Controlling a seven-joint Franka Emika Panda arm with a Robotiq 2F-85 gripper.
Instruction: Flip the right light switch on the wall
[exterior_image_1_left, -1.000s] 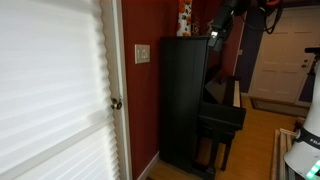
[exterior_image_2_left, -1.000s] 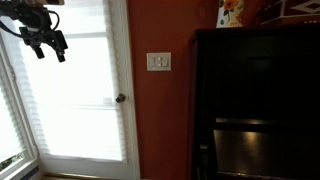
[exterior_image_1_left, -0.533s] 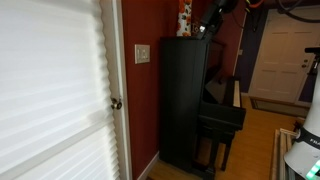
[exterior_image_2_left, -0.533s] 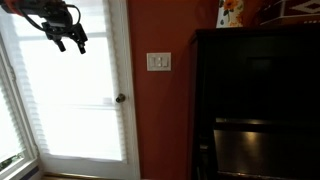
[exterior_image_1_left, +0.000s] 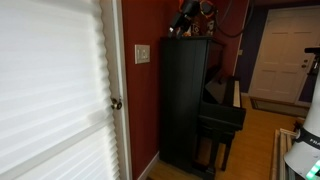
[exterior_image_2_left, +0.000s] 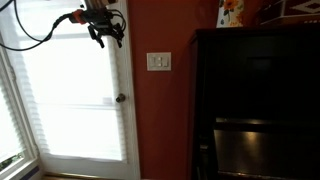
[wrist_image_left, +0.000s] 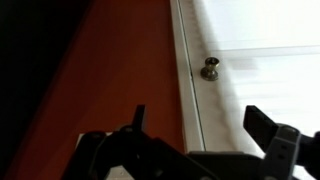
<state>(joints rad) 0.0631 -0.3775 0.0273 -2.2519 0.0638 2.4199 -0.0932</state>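
Note:
The pale square switch plate (exterior_image_2_left: 159, 62) sits on the dark red wall (exterior_image_2_left: 160, 120) between the white door and the black piano; it also shows in the other exterior view (exterior_image_1_left: 142, 53). The right light switch (exterior_image_2_left: 164, 62) is its right-hand rocker. My gripper (exterior_image_2_left: 108, 32) hangs open and empty in front of the door's upper part, left of the plate and slightly above it, apart from it. In the wrist view the open fingers (wrist_image_left: 200, 128) frame the door edge, with the red wall (wrist_image_left: 120, 70) beside it. The plate does not show clearly there.
A round metal door knob (exterior_image_2_left: 120, 98) (wrist_image_left: 210, 70) sits on the white door with its ribbed blind (exterior_image_2_left: 70, 100). A tall black piano (exterior_image_2_left: 255, 100) (exterior_image_1_left: 185, 100) stands right beside the wall strip, with a decorated object (exterior_image_2_left: 230, 12) on top.
My gripper has moved steadily to the right across the door toward the red wall and a little upward. It has stayed open.

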